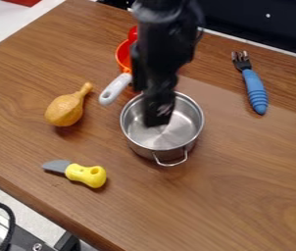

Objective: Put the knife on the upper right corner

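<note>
Knife (77,172), loose near worktop (203,206) edge, presumably awaiting pickup | claw (157,116) over pot (182,130), spread or closed: cannot tell

Steel pot (146,149): raised obstacle
Tabletop (242,181): open passage right of pot
Fork (253,88): blocks upper right of pot
Toy drumstick (65,110): blocks left of pot
Knife (85,174): obstacle lower left of pot

Robot lab, 1 black arm (165,46), wooden table (222,211), cable (11,220)

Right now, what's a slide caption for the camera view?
Gripper over the pot, yellow knife at lower left, blue fork at upper right.
</note>
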`<action>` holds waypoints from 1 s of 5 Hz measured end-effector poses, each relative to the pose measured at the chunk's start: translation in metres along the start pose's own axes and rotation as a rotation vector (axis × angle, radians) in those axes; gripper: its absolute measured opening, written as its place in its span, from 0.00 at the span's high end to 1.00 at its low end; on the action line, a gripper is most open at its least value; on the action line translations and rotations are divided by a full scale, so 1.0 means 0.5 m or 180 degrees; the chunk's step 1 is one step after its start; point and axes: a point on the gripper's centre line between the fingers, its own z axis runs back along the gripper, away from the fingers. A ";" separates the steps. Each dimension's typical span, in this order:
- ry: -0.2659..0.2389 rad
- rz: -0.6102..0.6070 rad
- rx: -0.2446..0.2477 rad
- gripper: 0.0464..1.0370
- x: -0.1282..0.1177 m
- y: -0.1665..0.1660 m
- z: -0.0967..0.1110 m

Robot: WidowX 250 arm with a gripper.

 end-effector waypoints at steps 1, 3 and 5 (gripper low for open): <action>-0.0089 -0.0264 -0.0042 0.04 -0.050 -0.011 -0.014; 0.0028 -0.0615 -0.0027 0.04 -0.121 -0.014 -0.042; 0.0083 -0.0989 -0.0058 0.04 -0.148 -0.030 -0.078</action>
